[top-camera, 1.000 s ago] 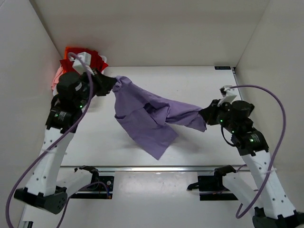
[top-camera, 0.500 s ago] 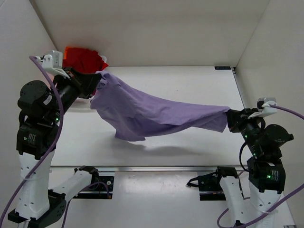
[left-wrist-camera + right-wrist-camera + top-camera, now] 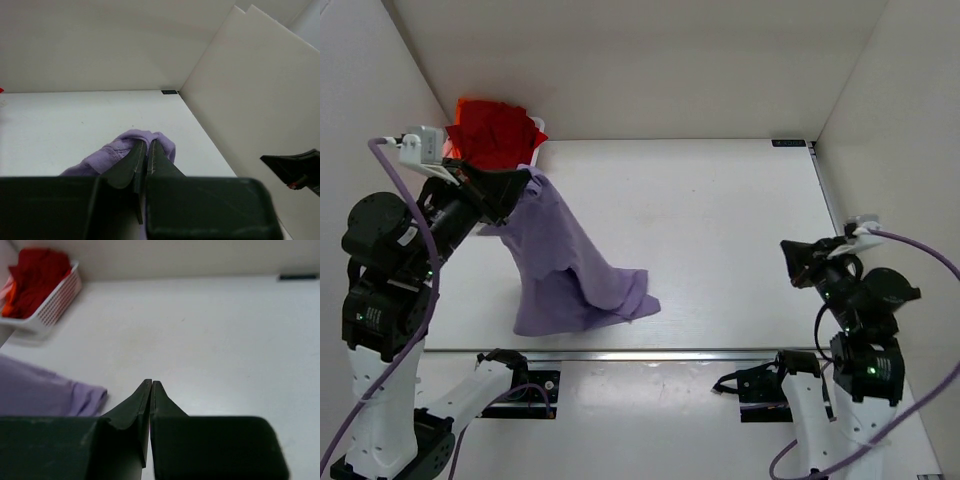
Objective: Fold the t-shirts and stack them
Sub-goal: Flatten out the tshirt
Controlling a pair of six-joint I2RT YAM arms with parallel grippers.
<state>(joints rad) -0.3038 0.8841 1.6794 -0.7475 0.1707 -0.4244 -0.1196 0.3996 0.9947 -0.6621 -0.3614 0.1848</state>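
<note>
The lavender t-shirt (image 3: 565, 275) hangs from my left gripper (image 3: 525, 181), which is shut on a bunched edge of it high at the left. Its lower part trails onto the table near the front edge. In the left wrist view the cloth (image 3: 120, 147) bulges round the closed fingertips of the left gripper (image 3: 149, 143). My right gripper (image 3: 787, 258) hovers at the right, shut with nothing in it; its wrist view shows the right gripper (image 3: 151, 383) closed over bare table, with the lavender t-shirt (image 3: 45, 395) lying to its left. A red t-shirt (image 3: 495, 125) fills the basket.
The white plastic basket (image 3: 57, 302) stands in the far left corner with red (image 3: 37, 267), orange (image 3: 10, 307) and pale pink cloth in it. White walls close in the table on the left, back and right. My left arm partly covers the basket in the top view.
The shirt was stretched between both grippers; now its right end is free of the right gripper and has dropped, so it hangs from the left gripper alone. The right gripper has shut empty.
</note>
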